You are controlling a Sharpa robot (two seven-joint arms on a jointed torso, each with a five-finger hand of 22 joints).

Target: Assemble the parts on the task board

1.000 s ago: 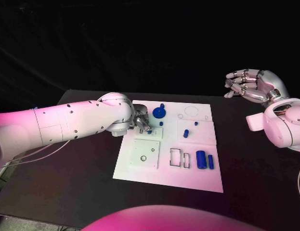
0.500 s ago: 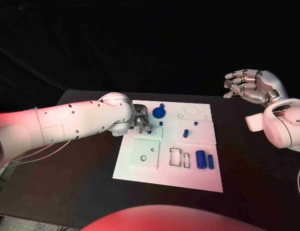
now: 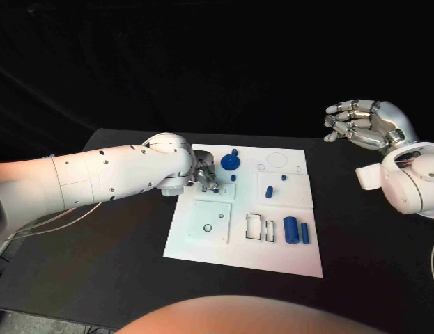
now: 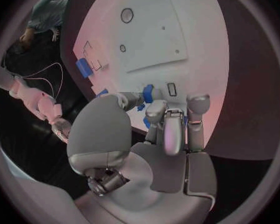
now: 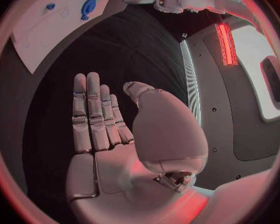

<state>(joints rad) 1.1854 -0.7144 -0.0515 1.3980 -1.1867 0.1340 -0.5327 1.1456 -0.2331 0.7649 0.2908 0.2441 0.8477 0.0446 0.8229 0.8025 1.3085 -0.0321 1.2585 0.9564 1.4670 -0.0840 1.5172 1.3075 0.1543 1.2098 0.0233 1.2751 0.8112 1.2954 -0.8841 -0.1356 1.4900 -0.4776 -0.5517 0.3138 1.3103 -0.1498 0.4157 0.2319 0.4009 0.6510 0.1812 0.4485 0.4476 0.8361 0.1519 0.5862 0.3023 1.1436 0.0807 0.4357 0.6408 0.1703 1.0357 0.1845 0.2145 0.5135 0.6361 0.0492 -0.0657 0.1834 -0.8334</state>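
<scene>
The white task board (image 3: 245, 243) is laid on a black table (image 3: 96, 250). The left hand (image 3: 203, 178) is lowered onto the board's left part, gripping a small blue peg. The right hand (image 3: 367, 124) is raised beside the table, fingers extended, nothing held.

A black table (image 3: 96, 264) carries the white task board (image 3: 277, 254).

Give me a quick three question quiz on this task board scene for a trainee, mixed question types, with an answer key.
1. True or false: the right hand rests on the task board.
2. Which hand works at the board's upper left part? A) left hand B) right hand
3. Fill in: the two blue cylinders lie near the board's ____ edge, in the head view.

Key: 1 false, it is raised off the board, holding nothing. 2 A. 3 right.
</scene>
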